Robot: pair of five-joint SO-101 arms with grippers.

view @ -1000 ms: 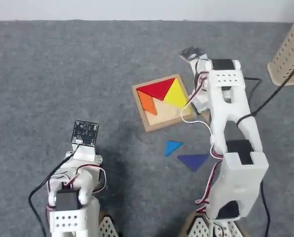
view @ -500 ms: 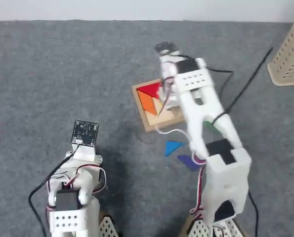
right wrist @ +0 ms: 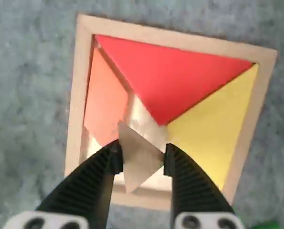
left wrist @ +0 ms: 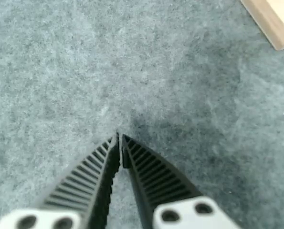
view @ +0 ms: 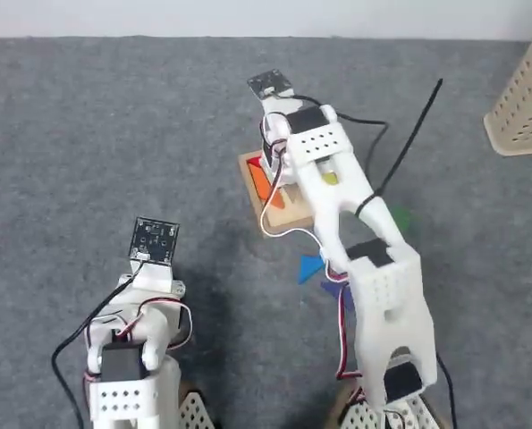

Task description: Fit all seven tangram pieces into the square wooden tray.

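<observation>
Fingers of the right gripper [right wrist: 142, 147] are clamped on a pale triangle [right wrist: 138, 167], one finger on each side of it. I read it as hanging just above the tray floor; whether it already touches I cannot tell.

Directly below it is the bare wood of the square wooden tray [right wrist: 79, 95], in the gap between the orange piece [right wrist: 106, 102] and the yellow triangle [right wrist: 213, 129]. The red triangle [right wrist: 170, 78] fills the far part of the tray. These three are seated, so the task is under halfway by my count.

Step in hand: place the pale triangle.
- Turn the wrist until its edges run along the orange and yellow edges. It looks skewed to me now.
- Lower slowly and release only when it lies flat. A corner riding up on a neighbour would tip it.
- Let go gently, since the fingers sit close to the seated pieces and could nudge them.

Farther out on the grey desk [view: 114, 134], a blue triangle [view: 312, 266] and a dark blue piece [view: 331, 289] lie on the near side of the tray, partly under the right arm. A green piece [view: 400, 217] lies to that arm's right.

Left gripper [left wrist: 120, 139]: fingers closed on nothing, parked low over the desk at near left, well apart from the tray.
</observation>
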